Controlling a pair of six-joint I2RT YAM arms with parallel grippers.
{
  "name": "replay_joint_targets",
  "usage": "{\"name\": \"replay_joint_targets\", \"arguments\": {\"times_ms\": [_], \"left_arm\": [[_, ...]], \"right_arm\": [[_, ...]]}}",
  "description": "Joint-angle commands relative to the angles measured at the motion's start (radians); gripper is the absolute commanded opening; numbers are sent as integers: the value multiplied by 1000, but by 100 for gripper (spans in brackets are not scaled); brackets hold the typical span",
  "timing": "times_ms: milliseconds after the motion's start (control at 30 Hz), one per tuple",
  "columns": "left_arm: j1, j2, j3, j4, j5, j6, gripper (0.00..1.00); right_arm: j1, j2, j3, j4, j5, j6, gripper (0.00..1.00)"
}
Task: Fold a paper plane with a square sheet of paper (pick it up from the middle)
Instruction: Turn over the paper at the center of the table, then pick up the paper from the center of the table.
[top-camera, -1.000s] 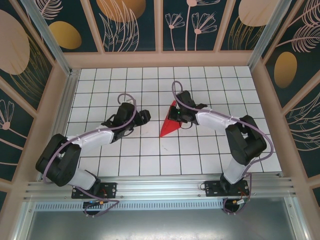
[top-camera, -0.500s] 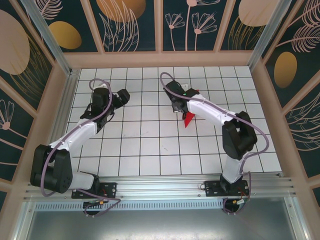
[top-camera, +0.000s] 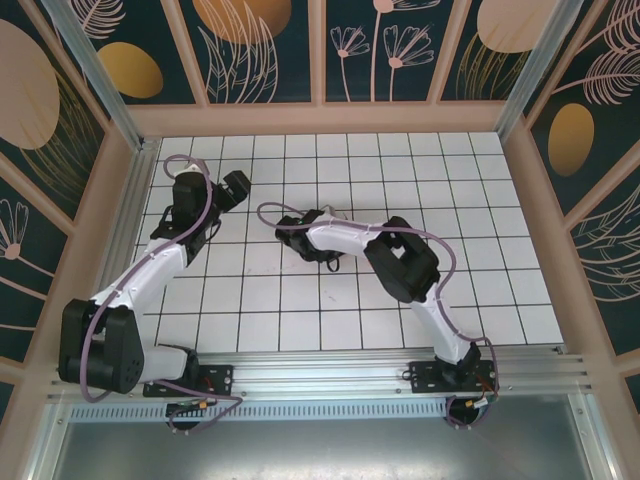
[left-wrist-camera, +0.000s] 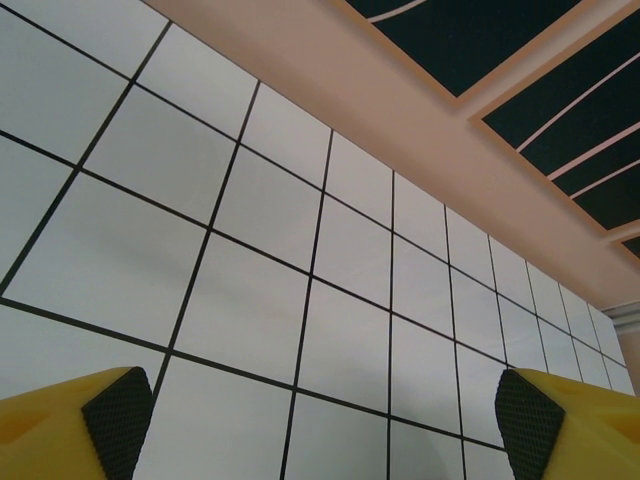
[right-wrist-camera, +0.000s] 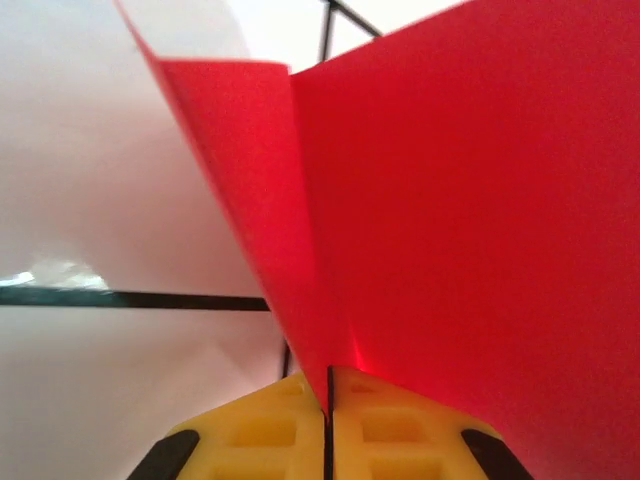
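R arm (top-camera: 400, 262) swung left; paper plane (right-wrist-camera: 450, 200) cropped, in fingers (right-wrist-camera: 400, 435).

paper plane (right-wrist-camera: 470, 200) — red | right gripper (right-wrist-camera: 328, 392) — yellow | table (left-wrist-camera: 250, 300) — white, black grid

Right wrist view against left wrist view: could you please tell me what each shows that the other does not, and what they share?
Right wrist: the right hand is shut on the red paper, which stands up from the fingers with a fold showing on the left.
Left wrist: the left hand is open with nothing between its fingers, and the peach wall lies beyond.
Both: the white gridded table and yellow fingertips at the bottom edge.
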Motion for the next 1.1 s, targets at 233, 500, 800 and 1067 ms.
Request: {"name": "replay_joint_targets", "arguments": {"times_ms": [233,500,800,1067], "left_arm": [[18,-55,22,-86,-37,34,92],[21,-64,40,-108,-34,32,93],[21,-63,-58,-68,51,-6,94],[21,-50,-169,12,196,-26,95]], "right_arm": [[62,110,102,-104,32,61,21],[125,-15,124,17,-191,-32,39],[107,-336,-61,322,-540,-130,42],[-222,-527,-360,602,-879,-257,56]]}}
